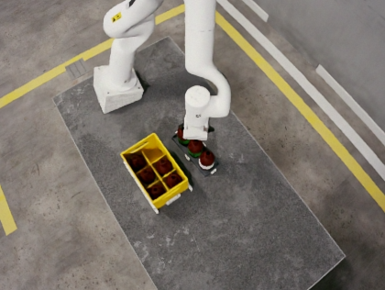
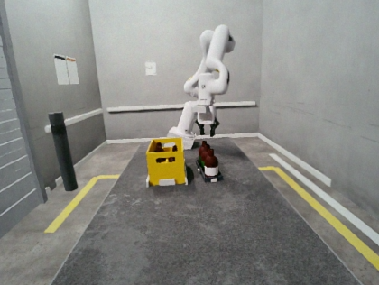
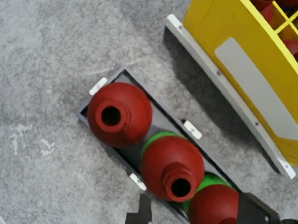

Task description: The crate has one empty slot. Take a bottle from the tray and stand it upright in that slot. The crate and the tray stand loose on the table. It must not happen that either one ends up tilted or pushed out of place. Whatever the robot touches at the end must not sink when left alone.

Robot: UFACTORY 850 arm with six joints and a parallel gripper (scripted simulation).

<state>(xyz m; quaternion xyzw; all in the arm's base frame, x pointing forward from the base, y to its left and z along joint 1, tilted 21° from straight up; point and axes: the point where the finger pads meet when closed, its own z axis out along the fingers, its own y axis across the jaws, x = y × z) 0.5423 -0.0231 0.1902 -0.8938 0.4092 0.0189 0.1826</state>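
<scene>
Above tray's inner end, open tool, unobstructed.

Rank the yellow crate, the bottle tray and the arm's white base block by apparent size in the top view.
1. Yellow crate.
2. White base block, looking only slightly smaller.
3. Bottle tray, clearly smallest, though bottles and the open gripper cover much of it.

Arm: smooth glossy white, thick rounded tubular links with bulbous joint housings. Small yellow warning label on the shoulder link. Base was a white square block. Wrist ended in a flat round white cap. Gripper had a white body and dark fingers.
</scene>
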